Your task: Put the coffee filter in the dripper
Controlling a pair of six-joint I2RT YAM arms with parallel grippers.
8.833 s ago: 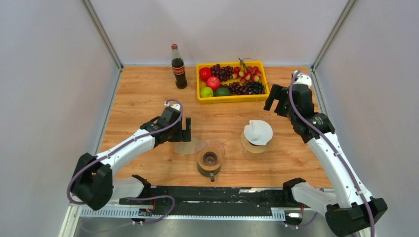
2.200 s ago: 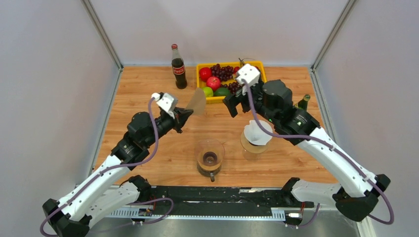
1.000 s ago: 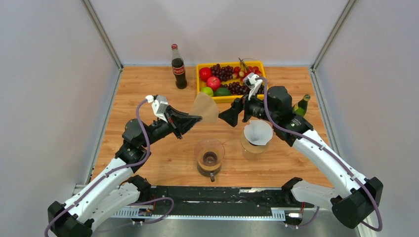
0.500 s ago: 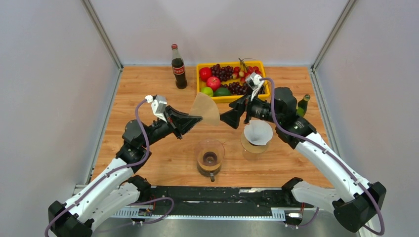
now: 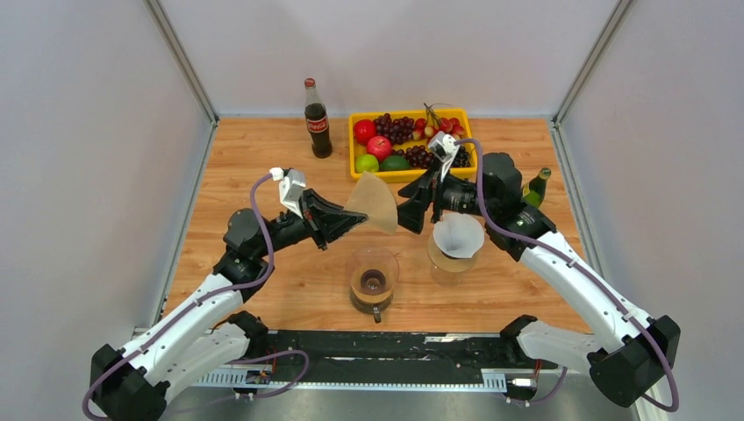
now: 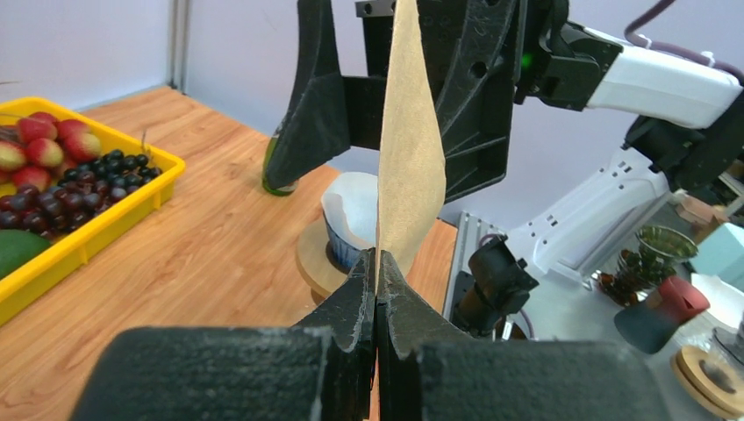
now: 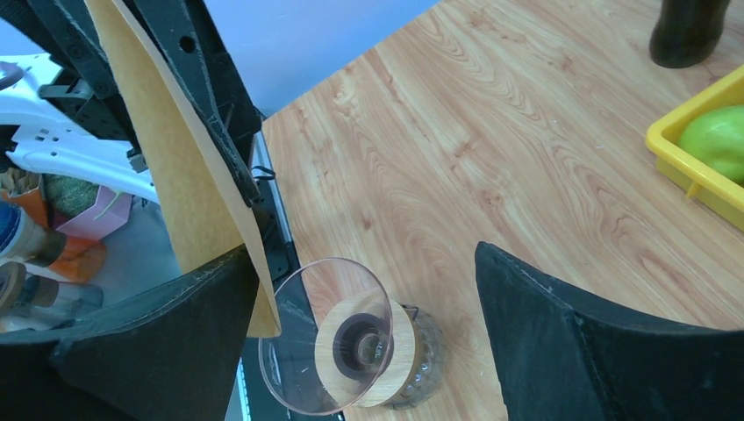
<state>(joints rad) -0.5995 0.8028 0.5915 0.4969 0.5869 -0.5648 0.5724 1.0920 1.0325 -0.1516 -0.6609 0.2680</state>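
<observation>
A brown paper coffee filter [image 5: 375,202] hangs in the air over the table, pinched at its edge by my left gripper [image 5: 354,218], which is shut on it [image 6: 375,263]. The right gripper [image 5: 409,210] stands open around the filter's far edge. In the left wrist view its black fingers [image 6: 318,105] flank the filter [image 6: 408,158]. In the right wrist view the filter [image 7: 175,149] lies against one finger of the right gripper [image 7: 364,259]. The glass dripper [image 5: 372,279] with a wooden collar stands below, empty [image 7: 351,346].
A second dripper holding a white filter [image 5: 456,237] stands right of the glass one. At the back are a yellow fruit tray [image 5: 412,174], a cola bottle [image 5: 317,118] and a green bottle [image 5: 536,186]. Grey walls enclose the table.
The left gripper has carried the filter to the right and higher. The right gripper has come in to the left, so its open fingers now straddle the filter's edge.
</observation>
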